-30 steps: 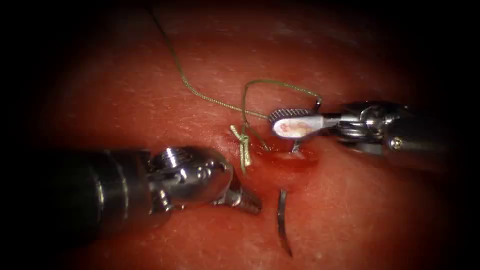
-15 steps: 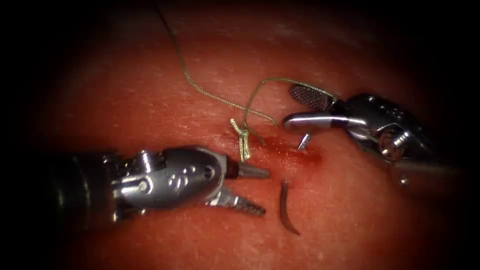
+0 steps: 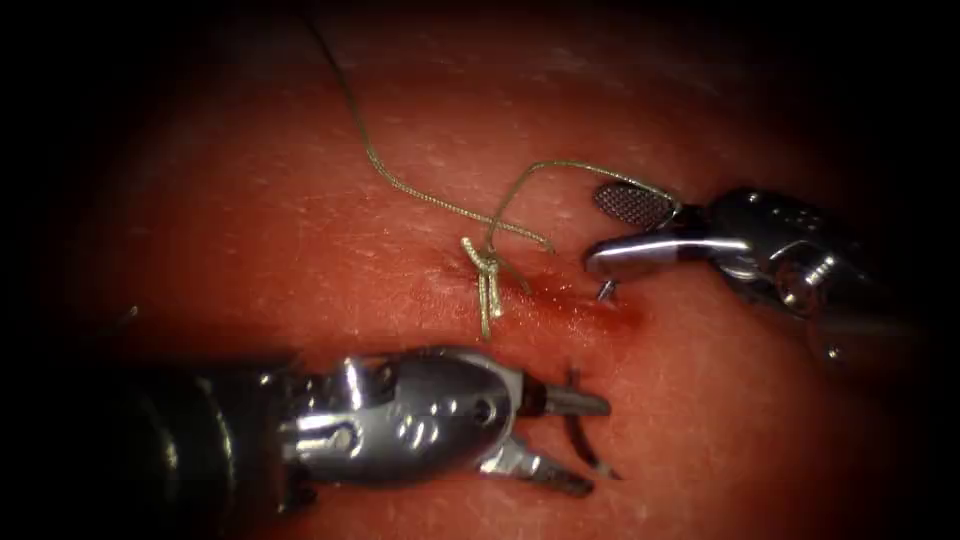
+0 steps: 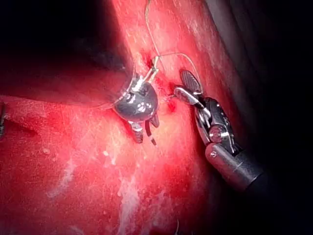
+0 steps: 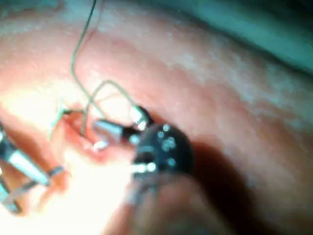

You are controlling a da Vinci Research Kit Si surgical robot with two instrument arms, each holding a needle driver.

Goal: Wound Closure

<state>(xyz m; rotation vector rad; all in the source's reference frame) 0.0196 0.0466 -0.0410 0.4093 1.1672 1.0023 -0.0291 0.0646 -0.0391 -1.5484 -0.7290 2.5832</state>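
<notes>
Beyond the lit red centre, the endoscope view falls off into a black surround on every side, darkest at the corners. The left wrist view has a wide dark area [image 4: 283, 73] beside the bright field. The right wrist view shows a blurred teal-green surface [image 5: 254, 29] behind, with strong pale light in front.

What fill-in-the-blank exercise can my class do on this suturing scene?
1. The left pincer has its jaws ____ on either side of the needle, which sits in the tissue.
2. The right pincer, jaws open, holds ____.
3. In the endoscope view the knotted thread lies to the ____ of the needle.

Missing words: open; nothing; left
</notes>
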